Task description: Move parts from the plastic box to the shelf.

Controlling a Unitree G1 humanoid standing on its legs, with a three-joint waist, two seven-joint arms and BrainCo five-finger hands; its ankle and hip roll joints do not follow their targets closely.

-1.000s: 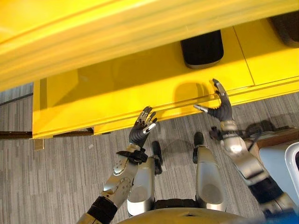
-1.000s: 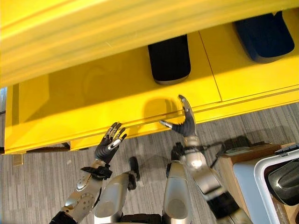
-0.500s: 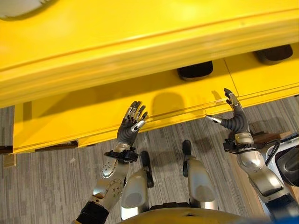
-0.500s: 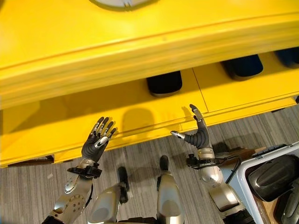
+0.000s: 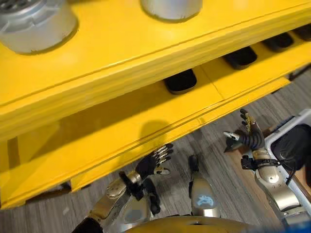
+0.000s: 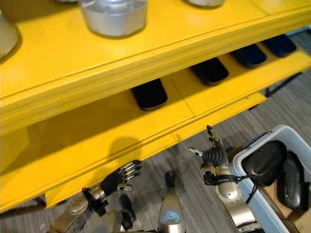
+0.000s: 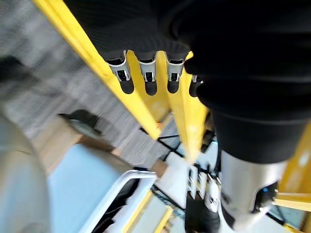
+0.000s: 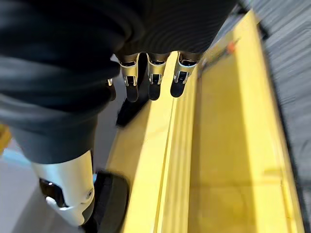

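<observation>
A pale plastic box [image 6: 260, 142] stands on a brown carton at the lower right, with black rounded parts [image 6: 265, 162] lying in it. The yellow shelf [image 6: 97, 141] runs across the view. Its lower board carries several black parts [image 6: 149, 94] in a row. My right hand [image 6: 214, 154] is open and holds nothing, raised between the shelf's front edge and the box. Below the shelf's front edge, my left hand [image 5: 153, 162] hangs open with nothing in it. Straight fingers [image 7: 146, 77] show in the left wrist view, and straight fingers [image 8: 150, 80] in the right wrist view.
The shelf's upper board [image 6: 58, 58] bears silver cylindrical parts [image 6: 114, 17]. Grey carpet [image 5: 228, 174] lies under the shelf. In the right wrist view a black part [image 8: 109, 199] rests on the yellow board.
The whole picture has shifted, so the camera has moved: the upper board's silver parts and more of the box have come into view. My left hand has turned below the shelf edge.
</observation>
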